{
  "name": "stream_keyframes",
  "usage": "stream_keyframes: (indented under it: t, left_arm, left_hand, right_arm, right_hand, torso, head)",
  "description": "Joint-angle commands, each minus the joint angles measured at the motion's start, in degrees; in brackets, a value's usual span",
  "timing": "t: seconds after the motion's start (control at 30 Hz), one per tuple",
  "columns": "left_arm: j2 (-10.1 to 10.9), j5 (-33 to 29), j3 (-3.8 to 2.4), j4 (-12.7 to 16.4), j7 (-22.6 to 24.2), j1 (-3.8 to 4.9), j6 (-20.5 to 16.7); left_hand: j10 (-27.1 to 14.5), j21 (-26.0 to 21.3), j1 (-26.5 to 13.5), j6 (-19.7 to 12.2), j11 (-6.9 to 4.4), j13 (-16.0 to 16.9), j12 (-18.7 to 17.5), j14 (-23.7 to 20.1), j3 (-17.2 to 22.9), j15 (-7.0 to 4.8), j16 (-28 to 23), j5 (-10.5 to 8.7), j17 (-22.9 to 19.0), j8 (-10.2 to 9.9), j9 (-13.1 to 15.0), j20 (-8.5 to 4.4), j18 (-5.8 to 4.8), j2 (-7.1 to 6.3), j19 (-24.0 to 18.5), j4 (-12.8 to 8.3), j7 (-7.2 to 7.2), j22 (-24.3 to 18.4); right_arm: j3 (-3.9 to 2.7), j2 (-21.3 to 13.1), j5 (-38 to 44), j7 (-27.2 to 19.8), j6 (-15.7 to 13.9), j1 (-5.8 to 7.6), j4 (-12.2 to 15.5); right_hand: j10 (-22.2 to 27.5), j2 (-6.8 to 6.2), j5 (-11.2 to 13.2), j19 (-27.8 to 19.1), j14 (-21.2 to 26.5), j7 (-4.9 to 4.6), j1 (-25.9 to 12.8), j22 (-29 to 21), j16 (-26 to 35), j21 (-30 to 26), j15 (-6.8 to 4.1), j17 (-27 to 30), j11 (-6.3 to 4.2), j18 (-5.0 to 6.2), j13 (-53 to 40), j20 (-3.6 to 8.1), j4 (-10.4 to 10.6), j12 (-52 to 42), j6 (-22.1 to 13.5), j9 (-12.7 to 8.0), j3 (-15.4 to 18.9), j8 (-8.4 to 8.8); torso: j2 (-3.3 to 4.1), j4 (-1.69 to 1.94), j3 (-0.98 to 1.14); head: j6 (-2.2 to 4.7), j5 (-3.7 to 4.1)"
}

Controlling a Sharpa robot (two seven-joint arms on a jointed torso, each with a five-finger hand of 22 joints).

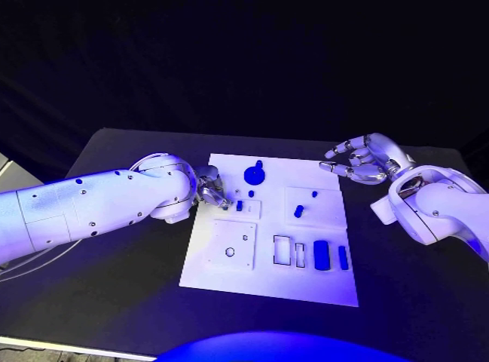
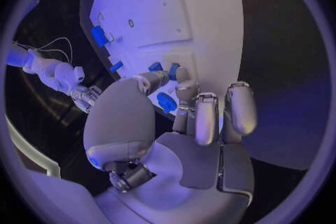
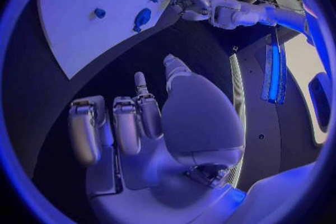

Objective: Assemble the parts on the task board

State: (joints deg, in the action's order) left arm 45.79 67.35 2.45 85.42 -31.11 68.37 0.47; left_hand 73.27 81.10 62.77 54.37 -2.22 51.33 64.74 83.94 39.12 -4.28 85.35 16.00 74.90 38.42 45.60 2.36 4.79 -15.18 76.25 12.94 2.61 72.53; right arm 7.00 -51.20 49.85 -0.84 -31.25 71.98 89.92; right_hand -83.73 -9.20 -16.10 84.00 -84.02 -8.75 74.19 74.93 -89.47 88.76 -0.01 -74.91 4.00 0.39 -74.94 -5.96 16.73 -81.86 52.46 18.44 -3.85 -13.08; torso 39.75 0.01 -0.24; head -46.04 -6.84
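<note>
The white task board (image 1: pixel 268 279) lies in the middle of the black table. Blue parts on it: a large knob (image 1: pixel 254 174) at the far end, small pegs (image 1: pixel 239 205) (image 1: pixel 298 212), and two bars (image 1: pixel 322 254) near the front right. My left hand (image 1: pixel 212 188) reaches over the board's left edge. Its thumb and one fingertip (image 2: pixel 185 75) are stretched out at a small blue peg (image 2: pixel 173 71), the fingertip against it. Whether the peg is pinched is unclear. My right hand (image 1: pixel 364 160) hovers off the board's far right corner, fingers curled in, holding nothing.
A raised white plate (image 1: pixel 231 245) with two holes and some empty rectangular slots (image 1: pixel 282 250) sit on the board's near half. Bare black table (image 1: pixel 114 302) runs on both sides of the board.
</note>
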Motion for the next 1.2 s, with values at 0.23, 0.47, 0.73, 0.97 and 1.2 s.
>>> stream_keyframes:
  t: [0.23, 0.47, 0.73, 0.97, 1.2]
  left_arm:
    - [-0.1, -0.7, 0.30, -0.6, -1.8, -0.30, 2.7]
    - [-0.1, -0.6, 0.31, -0.9, -2.1, -0.29, 2.2]
    - [0.0, -0.2, 0.30, -1.1, -2.4, -0.28, 1.4]
    - [0.0, 0.1, 0.22, -1.2, -2.5, -0.29, 1.0]
    - [0.1, 0.2, -0.05, -0.9, -2.5, -0.30, 0.6]
  left_hand:
    - [-0.1, -0.6, 0.5, -0.4, 0.58, -0.2, -0.2, 3.2, -3.9, -0.29, -0.4, 0.01, 3.5, -1.0, -0.4, -0.01, -0.46, -0.26, -0.5, 2.1, -0.41, -0.3]
    - [-0.5, -0.8, 0.3, -0.3, 0.81, -0.5, -0.4, 3.2, -10.7, -0.12, -0.4, -0.02, 3.4, -1.5, -0.9, 0.10, -0.44, 0.40, -0.6, 3.8, -0.15, -0.4]
    - [-0.7, -1.0, -2.1, -0.2, 0.96, -0.8, -0.4, 3.2, -17.8, 0.00, -0.4, -0.02, 3.5, -1.9, -1.2, 0.20, -0.40, 1.35, -0.6, 3.9, 0.00, -0.5]
    - [-0.8, -1.1, -2.2, -0.3, 0.93, -0.9, -0.4, 3.2, -21.7, -0.01, -0.4, -0.04, 3.4, -2.0, -1.3, 0.23, -0.36, 2.63, -0.7, 3.9, -0.05, -0.6]
    - [-0.8, -1.1, -1.9, -0.2, 0.90, -0.8, -0.3, 3.2, -23.2, -0.03, -0.4, -0.02, 3.5, -2.0, -1.3, 0.23, -0.37, 3.18, -0.6, 3.9, -0.10, -0.6]
  right_arm:
    - [0.00, 0.0, 0.6, -0.5, 0.5, -0.02, 0.1]
    - [0.00, 0.0, 0.6, -0.5, 0.4, -0.02, 0.1]
    - [0.00, 0.0, 0.6, -0.5, 0.3, -0.02, 0.1]
    - [0.00, 0.0, 0.7, -0.4, 0.2, -0.03, 0.1]
    - [0.00, 0.0, 0.7, -0.4, 0.2, -0.03, 0.0]
  right_hand:
    - [0.2, 0.63, -0.4, 5.3, -5.6, 0.13, 0.1, 14.2, 0.3, -0.3, -0.26, -13.4, -0.09, -0.01, -8.3, 0.27, -0.1, 0.1, -0.4, -0.1, 0.3, -0.33]
    - [0.3, 0.70, -0.4, 5.3, -5.5, 0.13, -0.2, 14.1, 0.3, -0.4, -0.26, -13.3, -0.08, 0.01, -8.2, 0.27, 0.0, 0.2, -0.4, -0.1, 0.4, -0.34]
    - [0.3, 0.74, -0.4, 5.3, -5.5, 0.12, -0.3, 14.1, 0.3, -0.4, -0.26, -13.3, -0.08, 0.02, -8.2, 0.27, 0.0, 0.2, -0.5, -0.1, 0.4, -0.34]
    - [0.3, 0.78, -0.4, 5.2, -5.5, 0.12, -0.4, 14.1, 0.3, -0.4, -0.25, -13.3, -0.08, 0.03, -8.2, 0.27, 0.0, 0.2, -0.5, -0.1, 0.5, -0.34]
    - [0.4, 0.81, -0.4, 5.2, -5.5, 0.11, -0.5, 14.1, 0.4, -0.4, -0.25, -13.2, -0.07, 0.03, -8.2, 0.27, 0.1, 0.3, -0.5, -0.1, 0.6, -0.34]
  torso:
    - [-0.03, 0.01, -0.03]
    - [-0.01, 0.03, -0.02]
    - [-0.01, 0.00, -0.04]
    - [-0.01, -0.02, -0.05]
    - [-0.02, 0.00, -0.11]
  head:
    - [-0.02, -0.19]
    - [0.06, -0.20]
    - [0.11, -0.15]
    - [0.20, -0.13]
    - [0.31, 0.00]
